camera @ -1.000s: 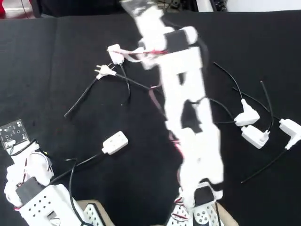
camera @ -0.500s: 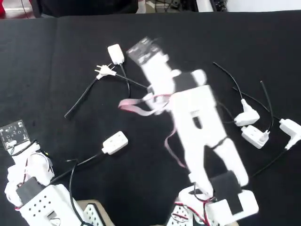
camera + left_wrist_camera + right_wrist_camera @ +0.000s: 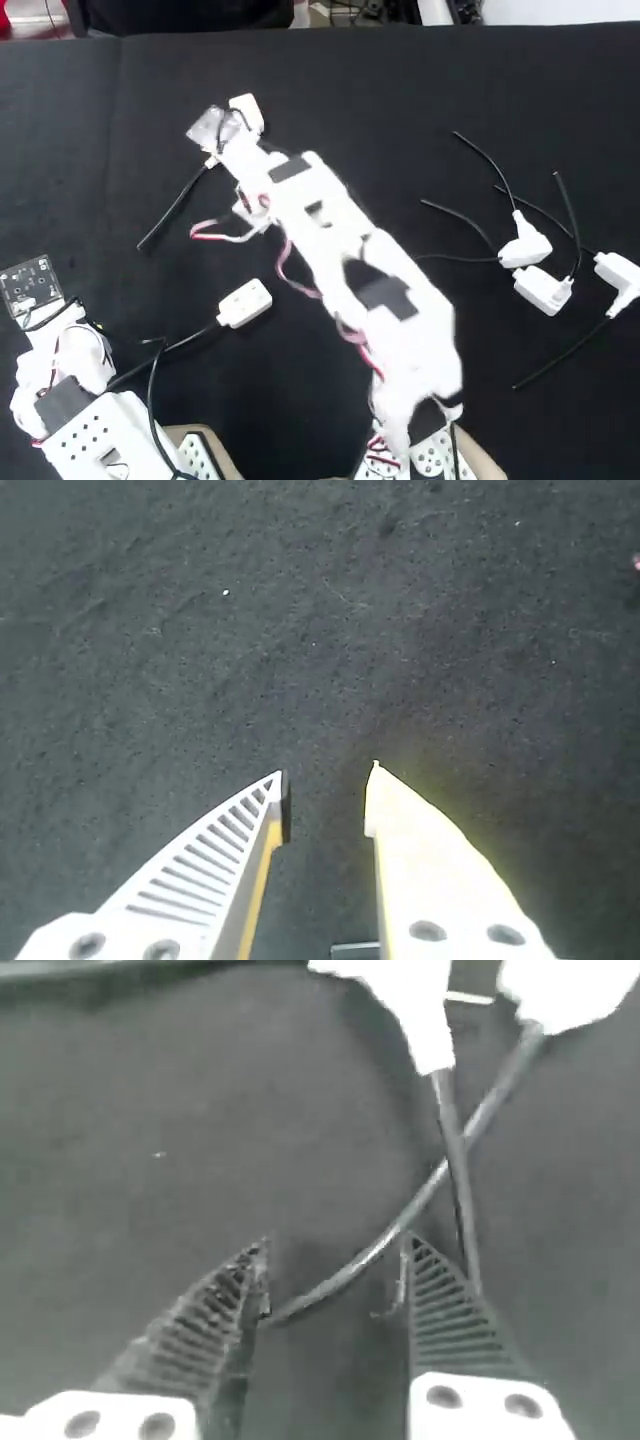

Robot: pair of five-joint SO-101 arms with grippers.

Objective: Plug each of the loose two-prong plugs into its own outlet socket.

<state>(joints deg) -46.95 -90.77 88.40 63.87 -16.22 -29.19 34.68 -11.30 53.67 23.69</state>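
My right gripper (image 3: pixel 336 1245) has its ribbed, wedge-shaped fingers apart, and a thin black cable (image 3: pixel 420 1205) crosses the gap between them; I can't tell whether it touches either finger. Just past the fingertips lie a smooth white plug and a white outlet socket, blurred. From the high view, that arm stretches towards the far side of the black cloth (image 3: pixel 100 100), where a glossy white plug (image 3: pixel 245 110) lies just beside the gripper. A rounded rectangular outlet socket (image 3: pixel 245 302) on a black cord lies nearer me, apart from the arm. Three more white moulded pieces (image 3: pixel 541 289) with black leads cluster at the right. My left gripper (image 3: pixel 328 772) is parted and holds nothing over the felt-like cloth. A small dark circuit board (image 3: pixel 25 282) carries marks too small to read
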